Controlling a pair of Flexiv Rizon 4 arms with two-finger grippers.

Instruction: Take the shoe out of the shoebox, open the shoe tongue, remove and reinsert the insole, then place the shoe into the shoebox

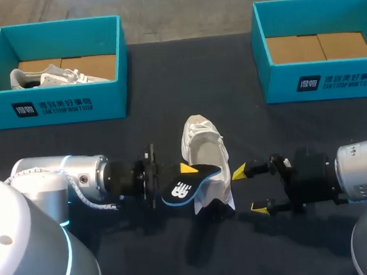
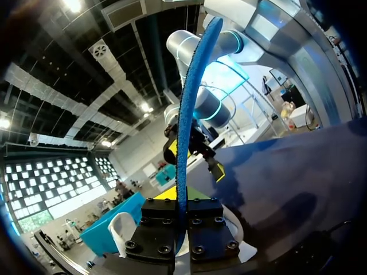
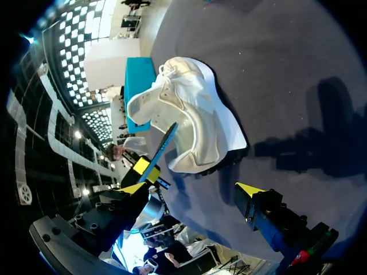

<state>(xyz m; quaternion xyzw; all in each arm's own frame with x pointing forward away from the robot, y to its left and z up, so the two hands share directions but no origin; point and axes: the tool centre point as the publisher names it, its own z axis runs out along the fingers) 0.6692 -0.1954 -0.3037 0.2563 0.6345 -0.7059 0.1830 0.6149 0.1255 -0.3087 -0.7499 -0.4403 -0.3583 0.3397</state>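
A white shoe [image 1: 203, 145] [image 3: 192, 109] stands mid-table, toe pointing away from me and heel nearest. My left gripper [image 1: 187, 176] [image 2: 179, 197] is shut on a dark insole [image 1: 186, 186] with a blue edge. The insole shows edge-on in the left wrist view [image 2: 186, 114] and its free end reaches over the shoe's heel opening [image 3: 166, 140]. My right gripper [image 1: 250, 190] [image 3: 192, 189] hovers open just right of the heel, nothing between its fingers. A teal shoebox [image 1: 14, 110] at the back left holds a second white shoe [image 1: 56, 76].
A second teal shoebox [image 1: 282, 84] stands at the back right, with only its cardboard floor showing inside. A dark cloth [image 1: 181, 260] covers the table. Both arms lie low along the near edge, on either side of the shoe.
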